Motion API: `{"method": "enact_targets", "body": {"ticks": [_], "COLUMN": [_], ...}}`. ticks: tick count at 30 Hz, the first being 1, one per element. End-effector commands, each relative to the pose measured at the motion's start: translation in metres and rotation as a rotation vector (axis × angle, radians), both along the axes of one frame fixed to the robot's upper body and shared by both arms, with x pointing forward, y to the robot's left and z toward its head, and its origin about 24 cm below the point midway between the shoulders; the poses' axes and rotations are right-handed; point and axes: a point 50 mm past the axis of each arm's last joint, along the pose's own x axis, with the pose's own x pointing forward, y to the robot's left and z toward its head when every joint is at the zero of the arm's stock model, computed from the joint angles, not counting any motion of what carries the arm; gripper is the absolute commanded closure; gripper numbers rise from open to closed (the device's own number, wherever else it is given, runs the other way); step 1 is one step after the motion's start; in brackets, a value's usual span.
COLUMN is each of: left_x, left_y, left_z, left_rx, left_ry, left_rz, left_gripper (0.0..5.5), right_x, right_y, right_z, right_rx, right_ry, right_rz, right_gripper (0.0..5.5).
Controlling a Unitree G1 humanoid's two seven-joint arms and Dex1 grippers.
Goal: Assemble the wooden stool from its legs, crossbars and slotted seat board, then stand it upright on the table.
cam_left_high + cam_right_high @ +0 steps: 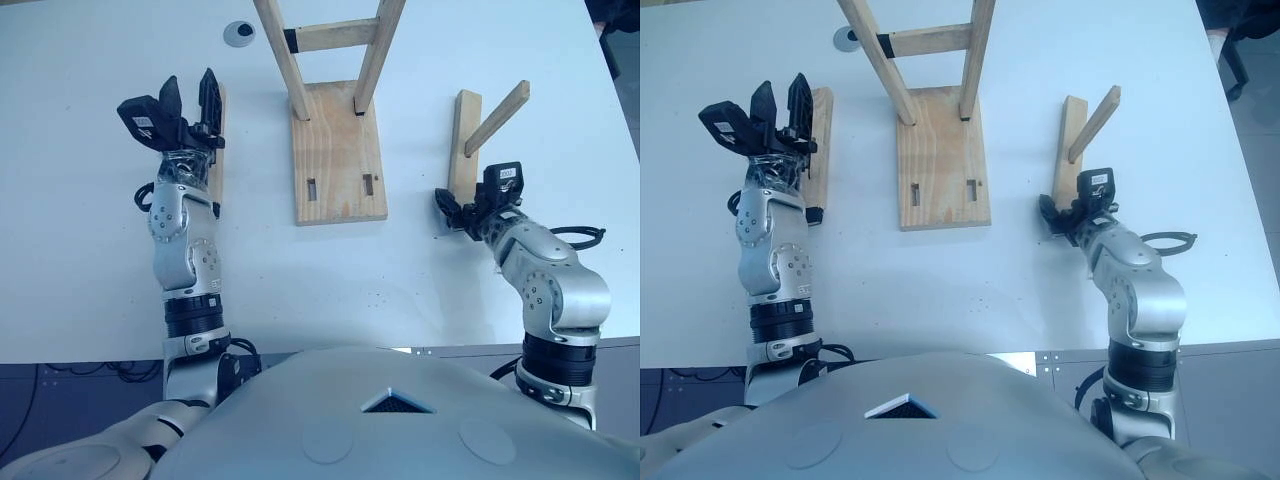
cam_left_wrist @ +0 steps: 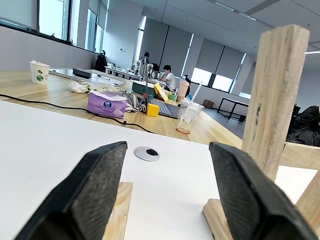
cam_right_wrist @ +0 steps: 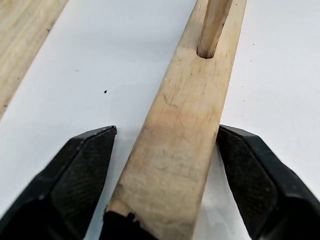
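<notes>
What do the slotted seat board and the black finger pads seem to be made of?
Seat board: pale bare wood, probably softwood; visible grain streaks, matte, no varnish shine.
Finger pads: black, likely rubber or similar; fine grainy texture, dull surface.

Seat board point(image 1: 338, 165) centre, upright legs point(image 1: 284, 62) in it; loose leg point(image 1: 821, 140) left, leg-crossbar piece point(image 1: 463, 140) right

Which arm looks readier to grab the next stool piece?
Right, probably: the right gripper, open, straddles the near end of the leg holding a crossbar. The left gripper hangs open near the other loose leg.
</notes>
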Motion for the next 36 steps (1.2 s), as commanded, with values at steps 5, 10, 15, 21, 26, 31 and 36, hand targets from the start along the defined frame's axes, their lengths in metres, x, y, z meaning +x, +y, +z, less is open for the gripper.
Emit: {"method": "enact_targets", "body": {"ticks": [5,10,15,21,26,31,36], "left_x": [-0.006,-0.005,-0.003,-0.018,-0.015,-0.007,0.006], "left_y": [0.0,0.008,-0.005,-0.07,-0.095,-0.108,-0.121], "left_z": [0.001,0.004,-0.01,0.012,0.038,0.058,0.07], "left_rx": [-0.026,0.017,-0.341,-0.285,-0.373,-0.555,-0.621], "left_ry": [0.006,-0.007,0.121,0.088,-0.041,-0.142,-0.197], "left_rz": [0.037,0.101,-0.072,-0.759,-1.086,-1.27,-1.277], "left_gripper": [2.49,2.49,2.49,2.49,2.06,1.31,1.16], "right_x": [0.003,0.031,0.084,0.105,0.089,0.07,0.06], "right_y": [-0.022,-0.032,-0.058,-0.09,-0.074,-0.049,-0.028], "right_z": [-0.006,0.014,0.075,0.131,0.165,0.168,0.157], "right_rx": [-0.133,-0.061,0.14,0.165,0.419,0.602,0.667], "right_ry": [0.096,-0.041,-0.349,-0.497,-0.476,-0.384,-0.308], "right_rz": [0.035,-0.011,0.012,0.26,0.661,0.886,0.98], "right_gripper": [3.11,3.47,3.47,3.47,3.47,3.47,3.47]}}
